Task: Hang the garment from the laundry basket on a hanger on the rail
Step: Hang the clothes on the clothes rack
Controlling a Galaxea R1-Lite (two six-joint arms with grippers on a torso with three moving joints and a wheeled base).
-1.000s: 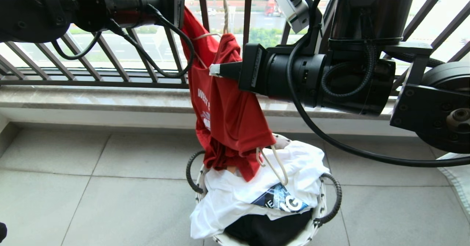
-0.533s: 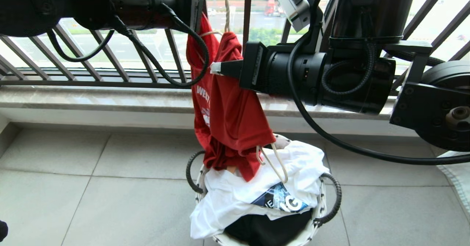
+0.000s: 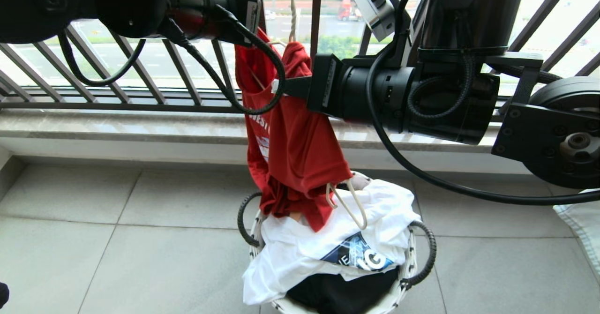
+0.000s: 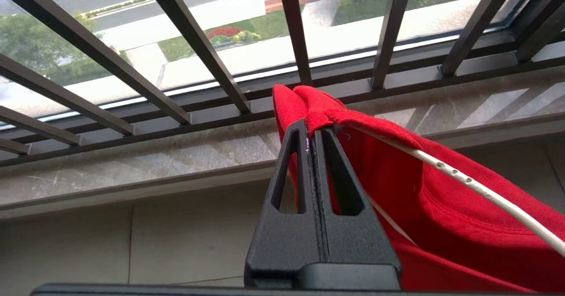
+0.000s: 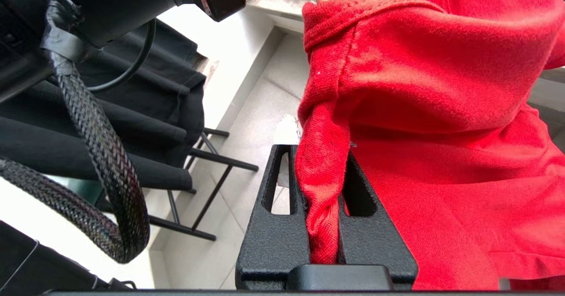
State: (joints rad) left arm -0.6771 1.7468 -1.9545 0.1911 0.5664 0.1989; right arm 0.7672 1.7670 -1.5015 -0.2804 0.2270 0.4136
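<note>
**Two grippers hold up one red shirt**

Two grippers pinch the red T-shirt (image 3: pixel 300 154), which hangs in the middle of the head view above the white basket (image 3: pixel 408 262). It has white letters on its chest. The left gripper (image 4: pixel 314 130) is clamped on a fold of red cloth. The right gripper (image 5: pixel 324 172) squeezes another fold. The left wrist view shows the thin white hanger (image 4: pixel 476 187) wire running across the cloth. In the head view, a hanger corner pokes out below the shirt.

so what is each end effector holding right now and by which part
Both hold the red T-shirt: the left end effector pinches a fabric edge beside the hanger wire; the right end effector clamps a bunched fold.
</note>
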